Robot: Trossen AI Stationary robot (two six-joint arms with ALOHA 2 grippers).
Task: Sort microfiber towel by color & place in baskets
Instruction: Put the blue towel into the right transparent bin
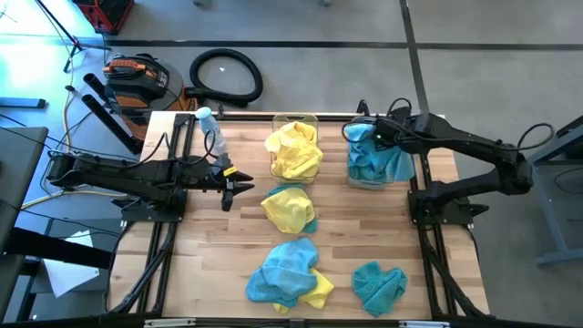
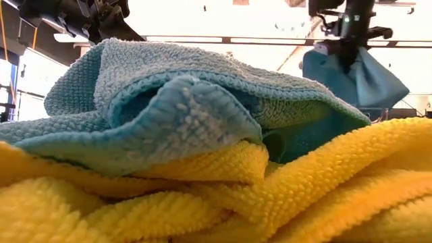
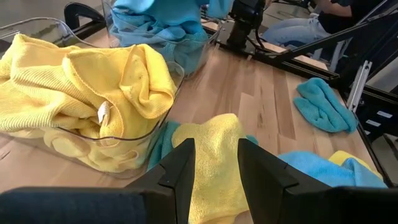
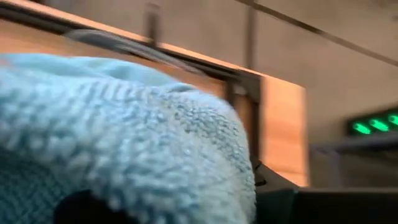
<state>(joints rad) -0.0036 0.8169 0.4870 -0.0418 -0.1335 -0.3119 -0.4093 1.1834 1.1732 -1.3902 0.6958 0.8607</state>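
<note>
Two clear baskets stand at the table's far middle. One (image 1: 294, 150) holds yellow towels (image 3: 81, 87), the other (image 1: 357, 173) holds teal ones (image 3: 161, 31). My right gripper (image 1: 369, 135) hovers over the teal basket, shut on a teal towel (image 2: 368, 81). My left gripper (image 3: 214, 171) is open at the left, pointing at a yellow towel (image 1: 290, 208) that lies crumpled on a teal one. Near the front edge lie a teal-and-yellow pile (image 1: 287, 273) and a single teal towel (image 1: 378, 284). My right gripper holds the teal towel by a bunched upper part (image 2: 352, 59), coming from above and slanting down. The towel hangs slack below the fingers over the teal basket. Its lower end is hidden behind the pile in front, and the towel itself fills about half of the right wrist view.
A small clear bottle with a blue cap (image 1: 208, 128) stands at the far left of the table, beside my left arm. Bare wood (image 1: 219, 264) shows at the near left. A seated person (image 3: 311, 25) is beyond the table's right side.
</note>
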